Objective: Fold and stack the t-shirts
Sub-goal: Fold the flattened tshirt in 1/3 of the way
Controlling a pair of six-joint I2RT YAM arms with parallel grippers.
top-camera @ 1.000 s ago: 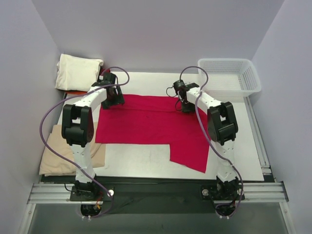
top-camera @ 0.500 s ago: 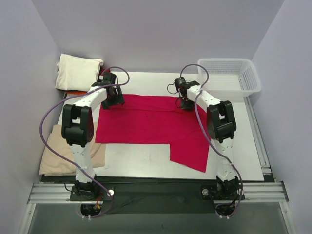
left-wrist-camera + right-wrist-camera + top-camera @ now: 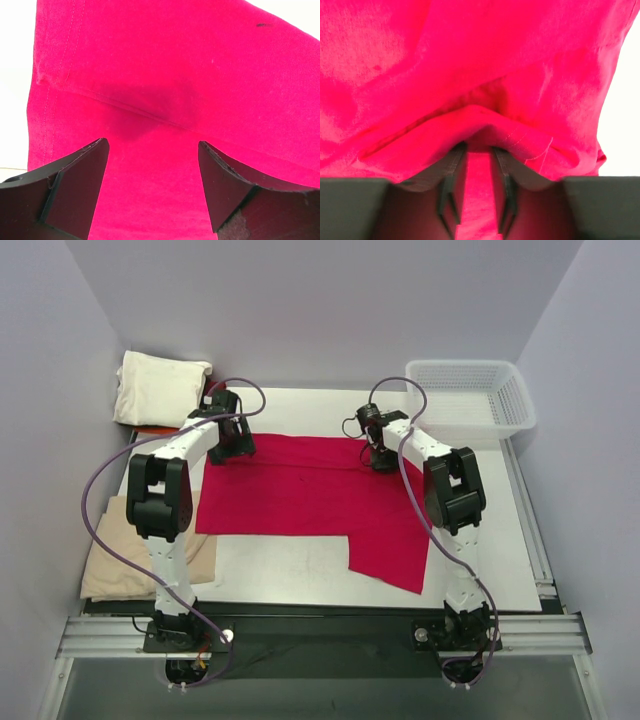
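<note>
Top external view showed a folded cream-white cloth t-shirt (image 3: 160,388) at the far left and a tan-beige cloth t-shirt (image 3: 105,560) nearer the arm bases, both off to the side. A bright crimson-red cloth t-shirt (image 3: 300,495) lay spread on the white bench (image 3: 290,565), its long axis running left to right. The left gripper (image 3: 228,448) sat at its far left corner, fingers spread over the hem and pinching nothing. The right gripper (image 3: 380,458) sat at the far edge further right, nearly pressed together on a raised ridge of red cloth. With that far edge under both grippers, the fold probably had to come toward the bases, once the left one closed. A white plastic lattice basket (image 3: 460,364) stood far right.
</note>
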